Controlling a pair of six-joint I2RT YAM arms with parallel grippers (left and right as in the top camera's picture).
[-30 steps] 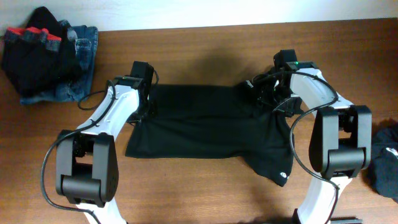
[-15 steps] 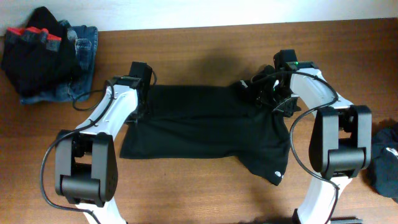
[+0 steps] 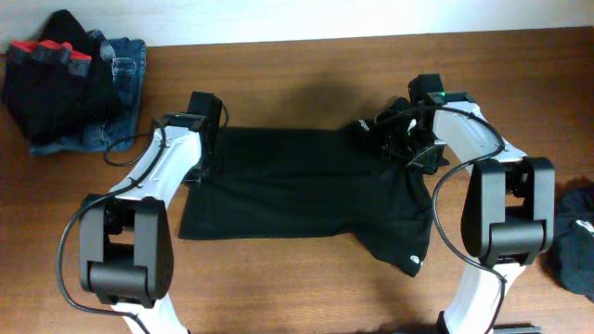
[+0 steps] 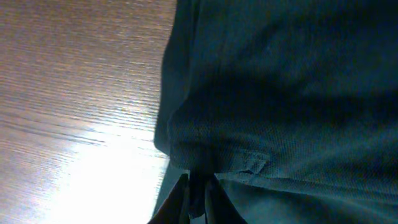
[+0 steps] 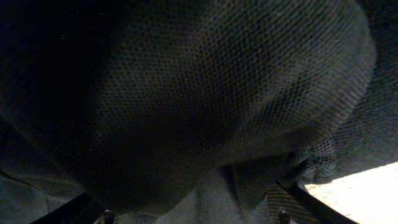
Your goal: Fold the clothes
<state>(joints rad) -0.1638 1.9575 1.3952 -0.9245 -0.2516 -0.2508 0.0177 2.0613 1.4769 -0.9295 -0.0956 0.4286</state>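
The clothes in hand are one plain black top (image 3: 306, 190), lying spread across the middle of the wooden table (image 3: 306, 288). A small white mark (image 3: 415, 263) shows on its lower right corner. My left gripper (image 3: 206, 167) sits at the top's left edge. In the left wrist view it (image 4: 196, 182) is shut on a pinched fold of the black fabric. My right gripper (image 3: 394, 141) is over the bunched upper right part of the top. In the right wrist view its fingers (image 5: 305, 199) stand wide apart, open, with mesh fabric mounded between and above them.
A pile of other clothes (image 3: 65, 83), black and red pieces on blue denim, lies at the back left corner. Another dark garment (image 3: 575, 243) lies at the right edge. The table's back edge meets a pale wall.
My left gripper has drawn the top's left edge outward to the left, and the lower left corner has slid left with it. The right arm has stayed put.
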